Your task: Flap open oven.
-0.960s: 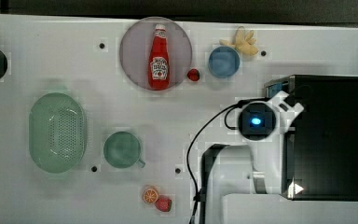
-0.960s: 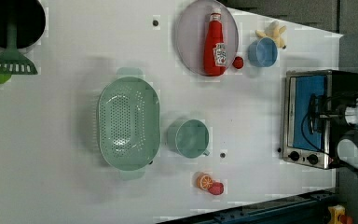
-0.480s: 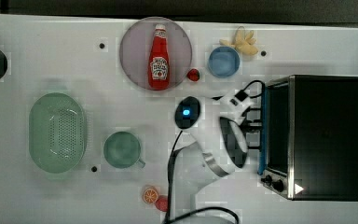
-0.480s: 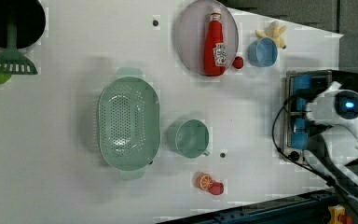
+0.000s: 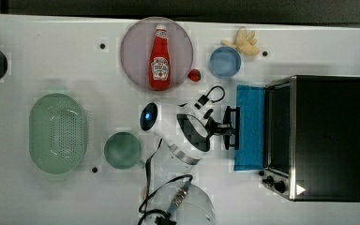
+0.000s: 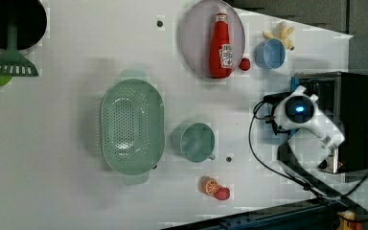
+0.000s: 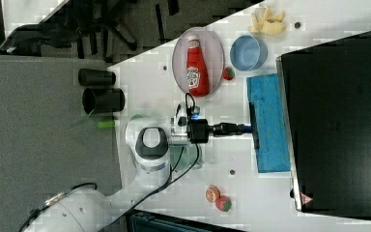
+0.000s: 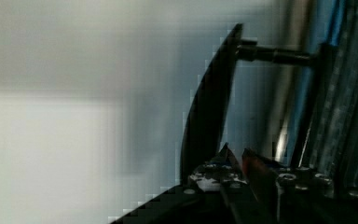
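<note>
One door is seen folding down: the blue-tinted glass door point(image 5: 250, 127) of the large boxy toaster oven with black top and silver steel frame point(image 5: 326, 137) is now swung well out but still tilted, not yet level, where half a second earlier it was only partly swung out and a second earlier it was shut. The flap is judged still under way; the door has further to go down before release.

The gripper point(image 5: 225, 127) is closed narrowly on the black bar handle point(image 5: 235, 127) at the door's free edge; in the wrist view the handle point(image 8: 209, 116) is seen just against the gripper point(image 8: 235, 161).

Oven position: against the counter's edge at the top view's right, about midway along that edge, its two black knobs point(image 5: 274, 182) at the front corner nearest the top view's bottom.

Orientation: the oven mouth faces the top view's left, toward the counter's middle. The opened door extends from the hinge toward the top view's left. The long axis of door and handle runs parallel to the counter's right edge in the top view. In the right view the door point(image 7: 269, 123) is swung out but still slanted, with the gripper point(image 7: 241, 129) meeting the handle square-on.
</note>
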`<state>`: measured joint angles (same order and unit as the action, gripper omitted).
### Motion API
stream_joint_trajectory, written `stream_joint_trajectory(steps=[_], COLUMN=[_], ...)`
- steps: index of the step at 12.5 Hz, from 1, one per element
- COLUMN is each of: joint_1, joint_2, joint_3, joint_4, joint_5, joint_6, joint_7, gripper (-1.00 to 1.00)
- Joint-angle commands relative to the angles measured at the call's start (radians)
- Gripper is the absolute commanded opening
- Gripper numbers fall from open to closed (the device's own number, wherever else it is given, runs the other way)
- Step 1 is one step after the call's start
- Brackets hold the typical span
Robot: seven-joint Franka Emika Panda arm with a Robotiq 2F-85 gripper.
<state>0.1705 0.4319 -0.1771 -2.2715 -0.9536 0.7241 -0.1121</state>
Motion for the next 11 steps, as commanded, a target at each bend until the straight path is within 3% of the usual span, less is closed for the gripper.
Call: stream_joint_trajectory(steps=[1, 5, 9, 11], joint_1=[0.039, 0.048, 0.048, 0.047], joint_2=[0.059, 0.144, 0.137, 0.081], joint_3=[-0.009, -0.011, -0.013, -0.013], joint_4=[0.047, 0.086, 0.097, 0.104], joint_5=[-0.017, -0.016, -0.005, 0.085], joint_6=[-0.014, 0.001, 0.046, 0.111], joint_7=[0.118, 0.163, 0.171, 0.171], gripper=[-0.65, -0.65, -0.65, -0.65])
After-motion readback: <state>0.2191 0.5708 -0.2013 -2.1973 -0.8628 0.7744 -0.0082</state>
